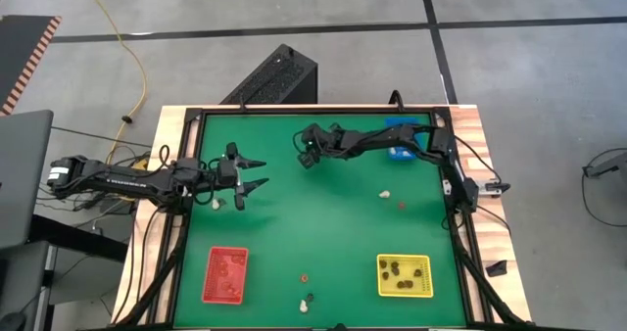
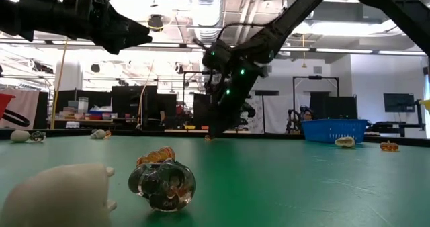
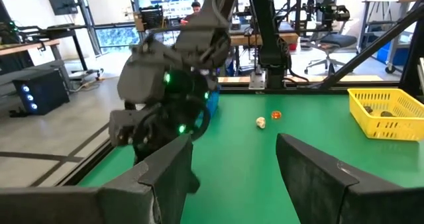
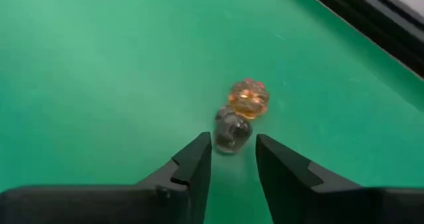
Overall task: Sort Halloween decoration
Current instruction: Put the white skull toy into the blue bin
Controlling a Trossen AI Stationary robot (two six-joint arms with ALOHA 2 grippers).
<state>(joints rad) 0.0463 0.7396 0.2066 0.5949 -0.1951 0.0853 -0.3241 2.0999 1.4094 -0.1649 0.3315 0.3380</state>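
My right gripper (image 4: 233,151) reaches down to the green mat near the table's far edge (image 1: 309,161), fingers slightly apart. A dark grey trinket (image 4: 232,132) lies between its fingertips, with an orange trinket (image 4: 248,98) just beyond it. My left gripper (image 1: 257,172) hovers open and empty over the mat's left side, pointing level at the right arm. Other trinkets lie loose: a whitish one (image 1: 385,194) beside a reddish one (image 1: 400,204), a whitish one (image 1: 217,203) by the left gripper, and a few at the near edge (image 1: 307,300). My right gripper comes slanting down from above, its fingertips (image 4: 202,148) on either side of the dark grey trinket's near part (image 4: 228,144). The trinket rests on the mat. Whether the fingers touch it I cannot tell.
A red tray (image 1: 225,274) sits near left and a yellow tray (image 1: 404,275) near right, each holding trinkets. A blue tray (image 1: 400,140) stands far right under the right arm. A black frame (image 1: 186,174) borders the mat. The mat's middle is bare.
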